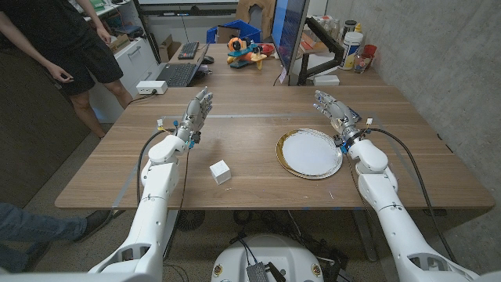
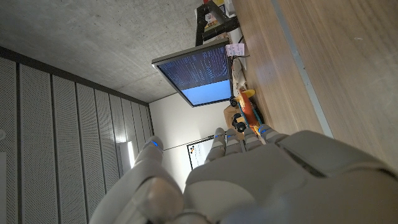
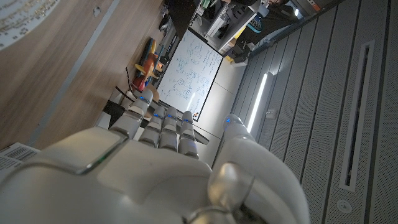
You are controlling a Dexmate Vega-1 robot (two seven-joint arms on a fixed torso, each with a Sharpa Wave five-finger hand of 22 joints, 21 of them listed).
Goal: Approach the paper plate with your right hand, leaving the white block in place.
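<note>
Head view, left to right: a person in dark clothes point(image 1: 66, 43) stands beyond the far left corner of the brown wooden table point(image 1: 258, 184); the robot's left hand point(image 1: 195, 112) is raised above the left half of the table, fingers extended and slightly apart, holding nothing, with the small white cube-shaped block point(image 1: 221, 171) lying on the tabletop nearer the front edge, well apart from it. Right of centre lies the round white paper plate with a gold rim point(image 1: 310, 153), flat on the table. The right hand point(image 1: 337, 112) hovers just beyond the plate's far right edge, fingers extended and empty, not touching it.
</note>
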